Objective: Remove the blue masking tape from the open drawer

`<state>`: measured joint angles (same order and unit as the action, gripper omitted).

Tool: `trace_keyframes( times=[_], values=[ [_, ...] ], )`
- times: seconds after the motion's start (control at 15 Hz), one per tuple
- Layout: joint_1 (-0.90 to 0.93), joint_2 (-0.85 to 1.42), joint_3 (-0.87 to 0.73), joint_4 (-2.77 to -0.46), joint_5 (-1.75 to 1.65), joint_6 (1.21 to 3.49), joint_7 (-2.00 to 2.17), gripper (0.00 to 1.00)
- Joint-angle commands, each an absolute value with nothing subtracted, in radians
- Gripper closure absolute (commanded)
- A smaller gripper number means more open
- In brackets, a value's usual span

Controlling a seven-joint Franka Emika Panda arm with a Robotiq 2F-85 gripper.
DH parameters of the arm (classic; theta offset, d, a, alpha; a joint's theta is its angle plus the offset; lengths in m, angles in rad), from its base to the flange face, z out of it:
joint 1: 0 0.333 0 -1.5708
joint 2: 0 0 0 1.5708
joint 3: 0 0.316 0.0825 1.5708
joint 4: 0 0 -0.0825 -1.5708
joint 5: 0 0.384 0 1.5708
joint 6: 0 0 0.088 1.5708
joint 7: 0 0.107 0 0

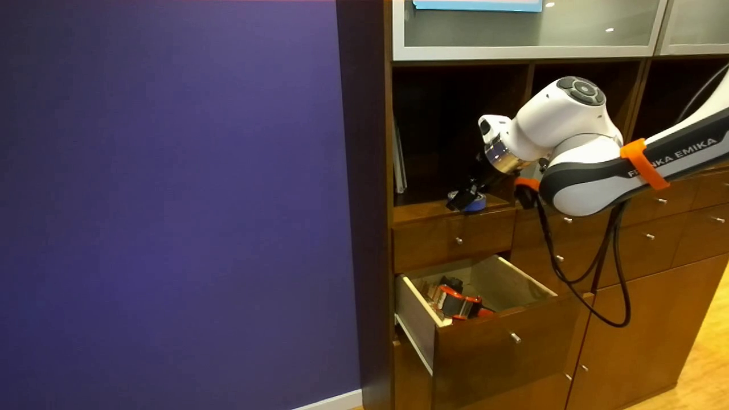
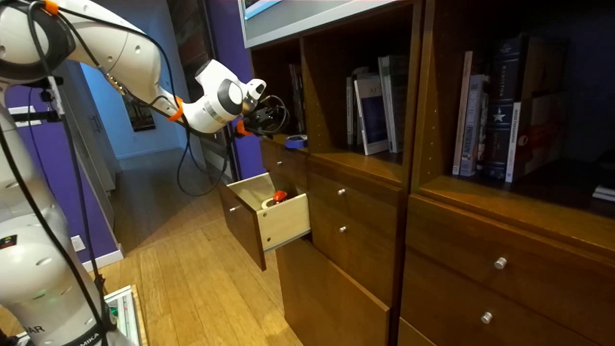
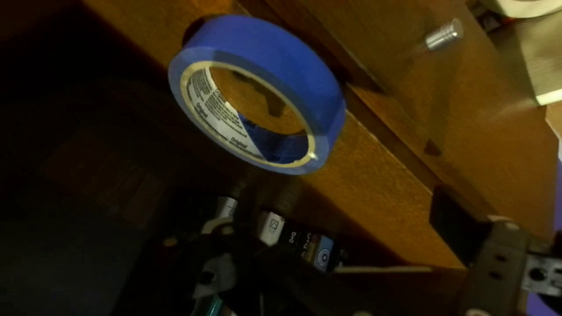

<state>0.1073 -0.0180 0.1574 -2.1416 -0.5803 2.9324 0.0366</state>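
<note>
Gripper closest to the wrist camera, fingers spread wide with a broad gap between them. Blue masking tape sits past the fingertips, apart from them: outside the drawer, flat on the counter (a ledge of the cabinet), close along its front edge. Printed lining shows inside the ring; "Original" legible.

Below the counter edge, a flush drawer front with a metal knob. Under that the drawer stands pulled out, pale side walls and brown front panel jutting into the room. From where I stand I note orange and dark clutter inside, plus a pale ring in an exterior view.

Over the counter, a dark compartment; book spines stand upright in it. Glass door with a pale frame bounds it above. Purple wall flanks the cabinet on the drawer's side; wooden floor opens out in front of and beside the drawer. White arm reaches in from the room, well above the drawer. Black cable loops down from it; how near the cable hangs to the drawer's edge I cannot tell.
</note>
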Motion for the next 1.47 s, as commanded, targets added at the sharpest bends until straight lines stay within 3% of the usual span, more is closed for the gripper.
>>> trace_keyframes(
  times=[0.0, 0.47, 1.4],
  values=[
    [0.097, -0.14, 0.148, -2.239, -0.565, 2.973, 0.141, 0.0],
    [0.157, -0.307, 0.148, -2.389, -0.319, 2.87, 0.124, 0.0],
    [0.148, -0.495, 0.085, -2.445, 0.016, 2.239, 0.089, 0.0]
  ],
)
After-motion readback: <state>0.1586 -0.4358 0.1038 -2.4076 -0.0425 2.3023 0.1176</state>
